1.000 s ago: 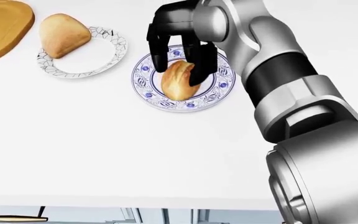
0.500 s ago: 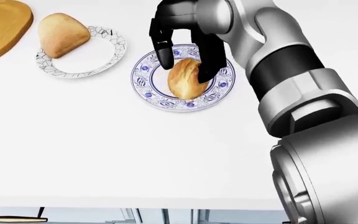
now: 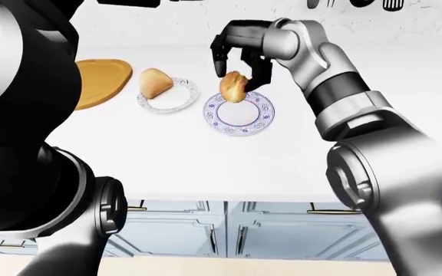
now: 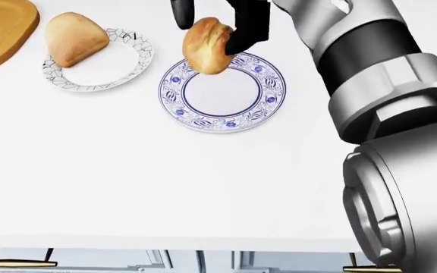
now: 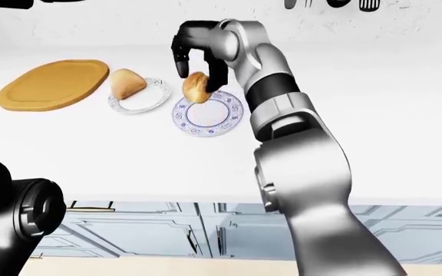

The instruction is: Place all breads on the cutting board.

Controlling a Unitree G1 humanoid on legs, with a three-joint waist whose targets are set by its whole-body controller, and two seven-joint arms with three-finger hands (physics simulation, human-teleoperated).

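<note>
place: home kitchen, simulator render | surface: long plain white countertop [image 5: 374, 132] | below: pale grey panelled cabinet doors with brass bar handles [image 3: 198, 230] | wall: dark cooking utensils hanging along the top edge [image 3: 351, 3] | on counter: rounded wooden cutting board [image 5: 52, 84], blue-patterned round china plate [image 4: 222, 94]

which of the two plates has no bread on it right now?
The blue-patterned plate: its bread roll is up in the right hand. The black-and-white plate holds the other roll.
</note>
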